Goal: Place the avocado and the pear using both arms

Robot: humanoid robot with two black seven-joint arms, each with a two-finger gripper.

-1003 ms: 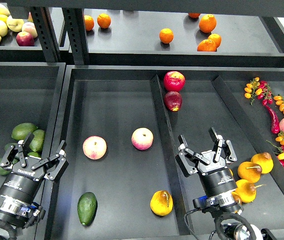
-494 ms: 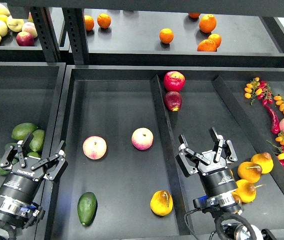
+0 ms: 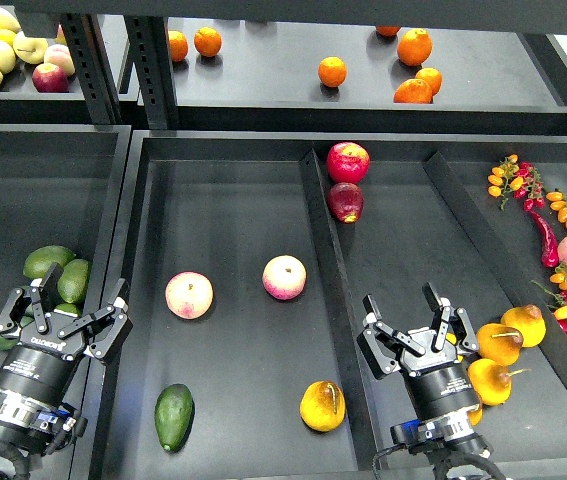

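Observation:
The dark green avocado (image 3: 174,416) lies at the front of the middle tray (image 3: 233,210). The yellow-orange pear (image 3: 322,405) with a reddish patch lies to its right in the same tray, near the divider. My left gripper (image 3: 61,311) is open and empty, at the left of the tray wall, above and left of the avocado. My right gripper (image 3: 419,326) is open and empty, in the right tray, up and right of the pear.
Two pink-cream round fruits (image 3: 189,295) (image 3: 284,277) lie mid-tray. Lighter green avocados (image 3: 51,262) sit behind my left gripper. Yellow pears (image 3: 499,344) lie right of my right gripper. Red apples (image 3: 347,161) sit at the back. Oranges (image 3: 332,71) are on the upper shelf.
The right gripper has drawn back toward me and a little lower. The right one shifted slightly right. The fruits have not moved.

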